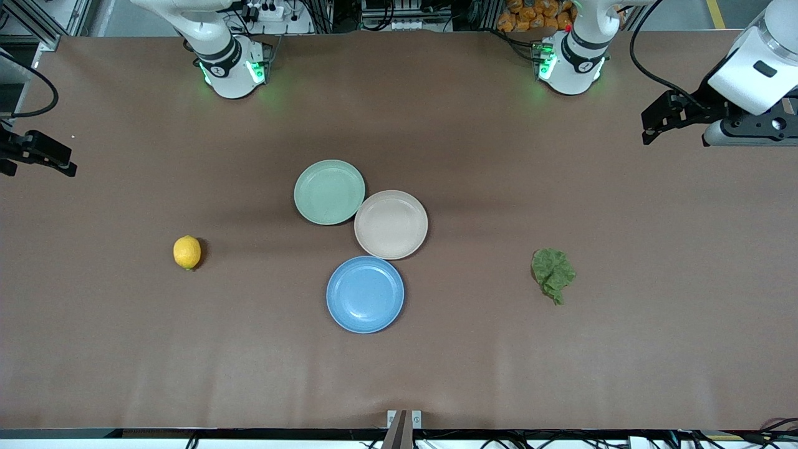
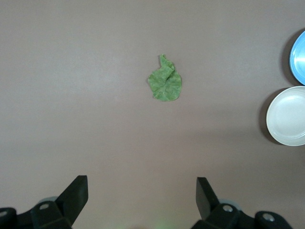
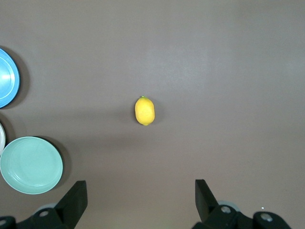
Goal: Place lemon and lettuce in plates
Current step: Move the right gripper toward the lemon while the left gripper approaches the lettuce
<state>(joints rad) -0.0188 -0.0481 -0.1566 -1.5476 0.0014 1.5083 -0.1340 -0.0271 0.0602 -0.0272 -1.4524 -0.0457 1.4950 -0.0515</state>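
Three plates sit together at the middle of the desk (image 1: 561,374), touching one another. One plate (image 1: 365,294) is nearest to the front camera, a second plate (image 1: 391,224) is just above it, and a third plate (image 1: 329,191) is farthest. The lemon (image 1: 187,252) lies toward the right arm's end, well apart from them. The lettuce (image 1: 552,273) lies toward the left arm's end.

Three plates (image 1: 329,192); one lemon (image 1: 187,252); one lettuce (image 1: 552,273).
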